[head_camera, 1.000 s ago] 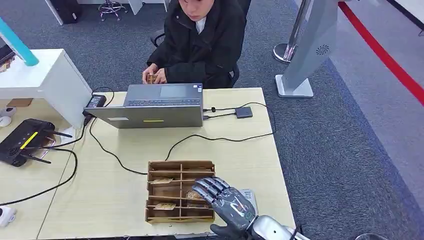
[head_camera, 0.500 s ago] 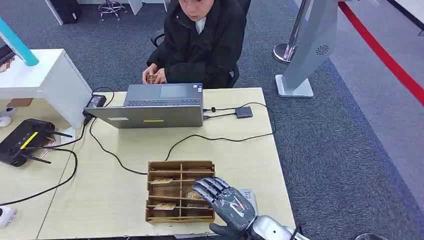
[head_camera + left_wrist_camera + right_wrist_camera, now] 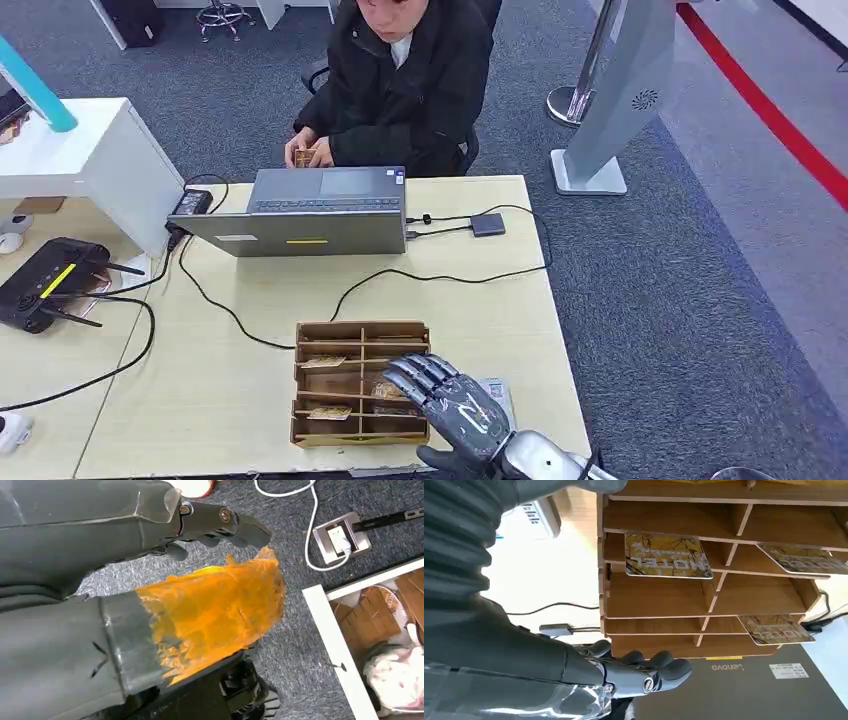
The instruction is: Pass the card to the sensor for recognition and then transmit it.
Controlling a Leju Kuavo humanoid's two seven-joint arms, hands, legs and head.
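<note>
A wooden card box with several slots stands near the table's front edge. Yellow hotel cards lie in it. In the right wrist view one card lies closest to the hand, and two more sit further along. My right hand hovers over the box's right side, fingers apart and holding nothing. A white sensor lies just right of the box, partly under the hand, and appears as a white sensor in the right wrist view. My left hand hangs over the floor, holding nothing.
A person sits at the far side and holds a card behind an open laptop. Black cables cross the table's middle. A black router lies on the neighbouring table at left. A grey stand rises at right.
The right hand has slipped very slightly to the left. Nothing else has moved.
</note>
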